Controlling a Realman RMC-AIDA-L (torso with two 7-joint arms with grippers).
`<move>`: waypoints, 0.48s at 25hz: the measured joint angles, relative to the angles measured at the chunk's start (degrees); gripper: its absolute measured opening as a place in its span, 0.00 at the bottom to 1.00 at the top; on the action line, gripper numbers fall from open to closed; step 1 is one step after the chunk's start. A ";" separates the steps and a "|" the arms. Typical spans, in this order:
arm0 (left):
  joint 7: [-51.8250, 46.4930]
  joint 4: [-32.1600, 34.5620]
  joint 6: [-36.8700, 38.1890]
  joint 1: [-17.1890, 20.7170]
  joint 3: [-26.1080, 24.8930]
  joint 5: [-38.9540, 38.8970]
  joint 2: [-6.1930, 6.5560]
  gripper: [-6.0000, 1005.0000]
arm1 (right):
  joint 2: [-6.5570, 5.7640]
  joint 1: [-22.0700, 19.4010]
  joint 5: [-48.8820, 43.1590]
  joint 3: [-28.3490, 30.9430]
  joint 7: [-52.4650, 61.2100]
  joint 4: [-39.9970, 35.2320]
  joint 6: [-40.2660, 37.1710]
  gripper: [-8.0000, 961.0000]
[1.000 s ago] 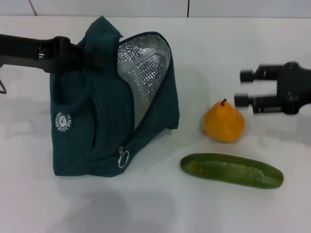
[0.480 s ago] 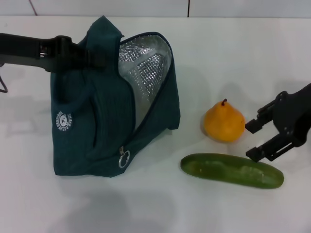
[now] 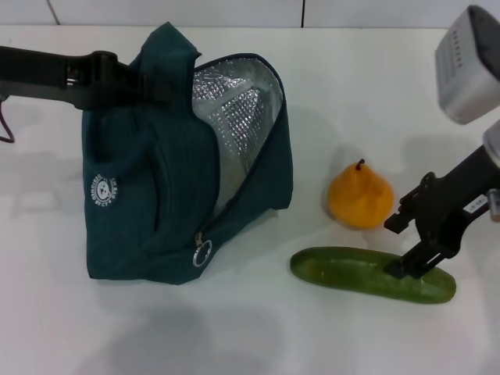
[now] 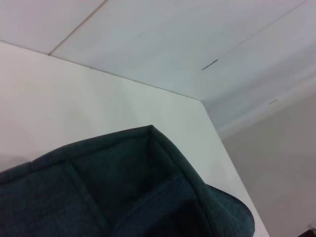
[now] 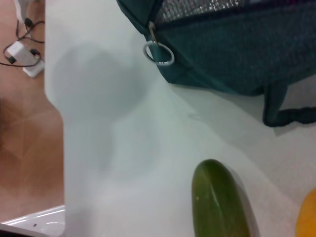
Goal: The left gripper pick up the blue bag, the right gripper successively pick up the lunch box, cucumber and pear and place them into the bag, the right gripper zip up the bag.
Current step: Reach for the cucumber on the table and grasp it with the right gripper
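The right claw [image 3: 400, 246], prongs apart, hovered above the cucumber's [image 3: 372, 274] right half on the white bench [image 3: 258, 336], the pear [image 3: 359, 196] just behind. The left claw [image 3: 144, 82] gripped the open bag [image 3: 156, 195] at its top edge.

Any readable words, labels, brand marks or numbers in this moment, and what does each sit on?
No text can be read.
Round white logo on the blue bag, at: lettering around its ring is too small to read.
White label on the right hand, at: dark marks, unreadable.
Grey box above the right arm: rows of marks, too blurred to read.
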 joint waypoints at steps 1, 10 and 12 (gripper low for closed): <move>0.00 -0.03 -0.07 -0.03 0.00 0.01 0.01 0.04 | 0.01 -0.14 -0.01 -0.76 0.00 0.19 0.85 0.74; 0.00 -0.56 -0.35 -0.16 0.00 0.03 0.19 0.04 | 0.15 -0.60 -0.05 -7.97 -0.09 1.90 6.88 0.74; 0.00 -0.56 -0.35 -0.16 0.00 0.03 0.19 0.04 | 0.25 -0.78 0.02 -8.90 -0.29 2.21 7.93 0.74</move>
